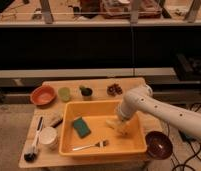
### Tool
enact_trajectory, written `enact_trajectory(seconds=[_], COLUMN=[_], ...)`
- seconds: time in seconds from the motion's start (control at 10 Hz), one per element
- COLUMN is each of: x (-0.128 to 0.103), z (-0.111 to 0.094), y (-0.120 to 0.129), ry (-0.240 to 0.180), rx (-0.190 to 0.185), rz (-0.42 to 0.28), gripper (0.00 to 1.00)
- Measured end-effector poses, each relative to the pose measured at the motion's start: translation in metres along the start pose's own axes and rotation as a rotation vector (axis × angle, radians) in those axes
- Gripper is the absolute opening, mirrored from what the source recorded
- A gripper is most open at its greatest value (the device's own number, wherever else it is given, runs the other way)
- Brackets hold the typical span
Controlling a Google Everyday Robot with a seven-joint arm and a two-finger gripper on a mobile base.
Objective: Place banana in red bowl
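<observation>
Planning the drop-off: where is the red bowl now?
In the camera view, the red bowl sits at the table's far left, beside the green cup; the pincer is down in the yellow tub's right half, by the banana.
</observation>
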Motion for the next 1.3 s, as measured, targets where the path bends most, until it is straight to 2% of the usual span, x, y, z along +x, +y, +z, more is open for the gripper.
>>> enact_trajectory(seconds=[0.2,0.5,0.7,1.0,1.1,1.3], x=[0.003,0.011,0.013,0.01,0.011,0.012], z=[0.013,0.013,0.018,0.036,0.04,0.044], y=[-0.005,-0.007,-0.007,-0.002,0.001,0.005], ry=[-0.004,0.003,0.015,0.025,0.026,0.023], rx=[0.016,0.021,-0.005,-0.062,-0.073,-0.082], rz=[-0.022,-0.019,-0.025,-0.038,-0.038,-0.035], gripper=[0.65,0.65,0.65,0.65,0.6,0.43])
